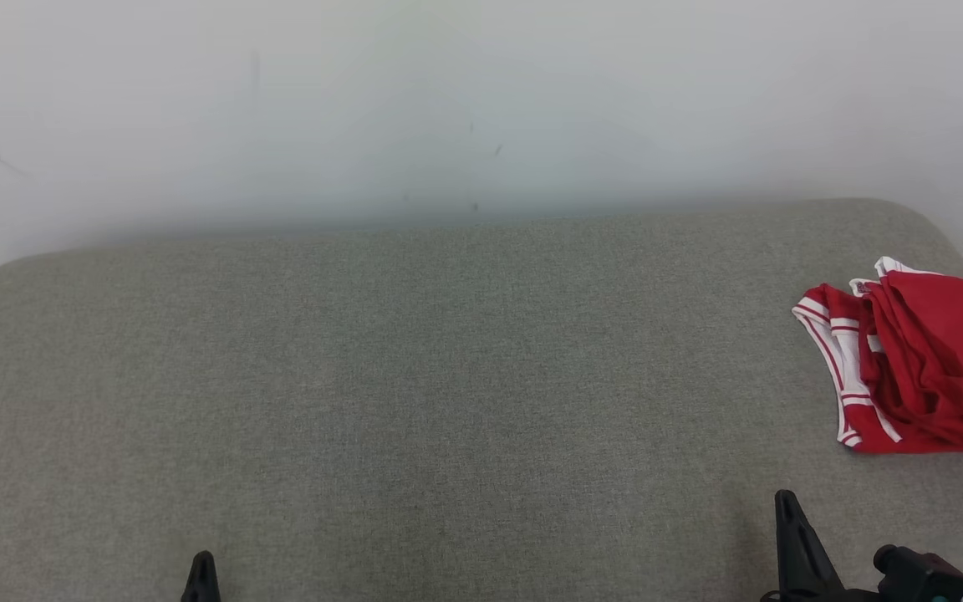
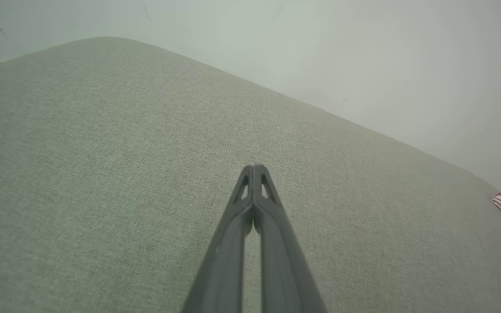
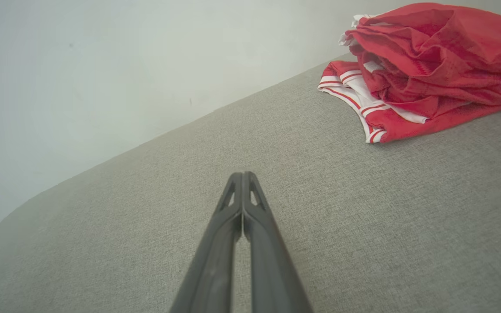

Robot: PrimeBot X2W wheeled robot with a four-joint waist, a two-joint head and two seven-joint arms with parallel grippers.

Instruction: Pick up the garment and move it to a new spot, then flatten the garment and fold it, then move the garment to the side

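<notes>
- Jaws closed, empty, on left gripper [image 2: 254, 167] and right gripper [image 3: 242, 174] above gray cushion [image 1: 448, 376]; head view crops both.
- Red garment [image 1: 924, 368] lies crumpled at cushion's far right, cropped by frame; left wrist view catches its striped edge.
- White wall [image 1: 448, 100] behind.

A red garment [image 1: 924, 359] trimmed with white-and-red striped bands lay crumpled in a loose heap at the far right of a grey-green fabric surface [image 1: 448, 376], close to its rounded back corner. The red cloth was bunched in deep folds on top, while a striped band curved out flat against the surface from beneath the heap's left side. A white edge stood up at the rear. In the head view the heap ran past the right edge.
</notes>
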